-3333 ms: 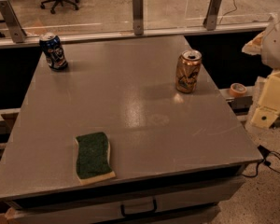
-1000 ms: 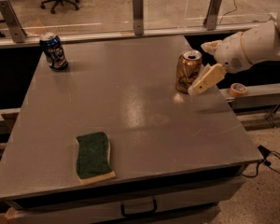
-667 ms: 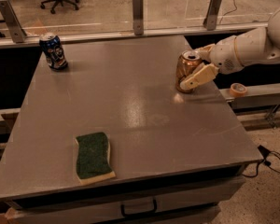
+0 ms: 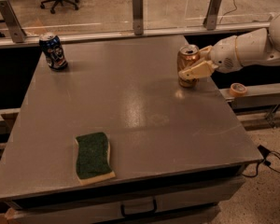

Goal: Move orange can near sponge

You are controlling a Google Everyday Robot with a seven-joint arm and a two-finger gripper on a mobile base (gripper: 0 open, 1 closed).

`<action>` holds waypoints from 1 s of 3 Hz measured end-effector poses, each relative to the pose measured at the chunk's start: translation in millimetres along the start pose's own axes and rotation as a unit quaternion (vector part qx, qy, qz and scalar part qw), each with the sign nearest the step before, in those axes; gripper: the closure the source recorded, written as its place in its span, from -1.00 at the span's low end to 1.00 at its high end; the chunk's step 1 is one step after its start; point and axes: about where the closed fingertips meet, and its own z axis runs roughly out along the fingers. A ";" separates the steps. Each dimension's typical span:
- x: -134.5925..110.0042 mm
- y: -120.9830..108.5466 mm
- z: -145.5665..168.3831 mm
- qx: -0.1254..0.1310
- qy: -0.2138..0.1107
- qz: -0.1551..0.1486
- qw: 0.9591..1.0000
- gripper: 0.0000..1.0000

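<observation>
The orange can (image 4: 187, 56) is upright near the right edge of the grey table (image 4: 144, 111), towards the back. My gripper (image 4: 192, 64) reaches in from the right at the can. One pale finger (image 4: 196, 71) lies across the can's front, the other sits behind it, and the jaws are closed on the can. The can is held just above the table. The sponge (image 4: 93, 157), green top on a cream base, lies flat near the front left edge, far from the can.
A dark blue can (image 4: 52, 51) stands at the back left corner. A roll of tape (image 4: 237, 89) lies on a ledge to the right of the table. Posts of a glass barrier (image 4: 137, 13) line the back edge. A drawer handle (image 4: 137, 209) shows below the front.
My arm has swung in from the right and the gripper has moved left and closer around the orange can. The orange can has been lifted a little; the sponge and the blue can have not moved.
</observation>
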 end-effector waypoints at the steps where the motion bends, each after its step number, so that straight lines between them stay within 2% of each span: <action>1: -19.7 0.7 -21.1 -0.003 -0.019 0.003 1.000 0.78; 2: -20.2 1.5 -18.3 -0.005 -0.019 0.002 1.000 1.00; 3: -20.3 1.7 -18.1 -0.006 -0.019 0.002 1.000 1.00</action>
